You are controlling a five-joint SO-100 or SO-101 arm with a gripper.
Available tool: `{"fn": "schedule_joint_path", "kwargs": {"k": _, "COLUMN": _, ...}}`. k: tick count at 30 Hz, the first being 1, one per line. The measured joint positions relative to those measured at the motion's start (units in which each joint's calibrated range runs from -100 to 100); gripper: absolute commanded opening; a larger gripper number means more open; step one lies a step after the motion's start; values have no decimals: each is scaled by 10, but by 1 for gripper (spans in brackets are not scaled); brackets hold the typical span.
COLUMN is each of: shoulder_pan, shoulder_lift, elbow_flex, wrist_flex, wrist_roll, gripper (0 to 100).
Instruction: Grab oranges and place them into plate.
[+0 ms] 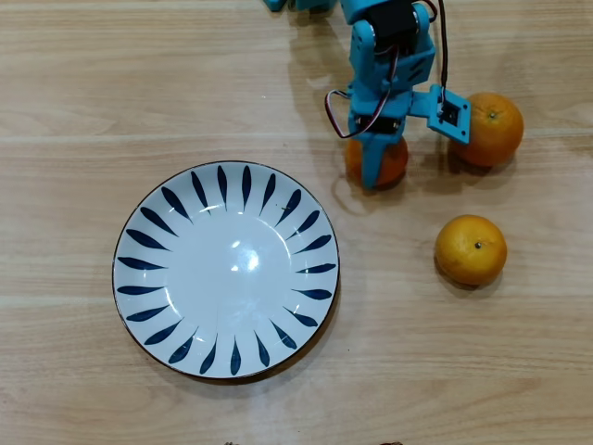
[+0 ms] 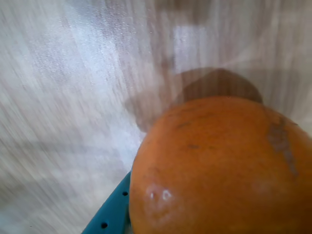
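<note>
The claw (image 1: 376, 167) is gripping the small orange (image 1: 391, 163) on the counter (image 1: 74, 111); the round fruit is risking slipping before reaching the plate (image 1: 139, 278).

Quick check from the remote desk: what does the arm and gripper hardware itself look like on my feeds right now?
In the overhead view the arm is bright blue plastic with black servo blocks set into it. A red, white and black wire loop hangs at its left side and a dark cable runs along its right. A small blue bracket carries the black wrist camera. The gripper has blue fingers; the wrist view shows one with small holes.
</note>
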State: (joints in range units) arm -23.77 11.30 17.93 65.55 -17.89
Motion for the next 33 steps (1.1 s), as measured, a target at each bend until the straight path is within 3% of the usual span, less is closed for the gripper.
{"fn": "schedule_joint_path", "kwargs": {"k": 10, "shoulder_pan": 0, "shoulder_lift": -6, "elbow_flex": 0, "wrist_flex": -1, "wrist_roll": 0, "gripper": 21}}
{"fn": "schedule_joint_path", "kwargs": {"k": 16, "shoulder_pan": 6, "shoulder_lift": -109, "elbow_flex": 22, "wrist_flex": 11, "wrist_roll": 1, "gripper": 21}}
{"fn": "schedule_joint_path", "kwargs": {"k": 23, "shoulder_pan": 68, "shoulder_lift": -276, "elbow_flex": 70, "wrist_flex": 4, "wrist_roll": -1, "gripper": 21}}
{"fn": "schedule_joint_path", "kwargs": {"k": 33, "shoulder_pan": 209, "shoulder_lift": -349, "elbow_flex": 113, "wrist_flex": -131, "wrist_roll": -2, "gripper": 21}}
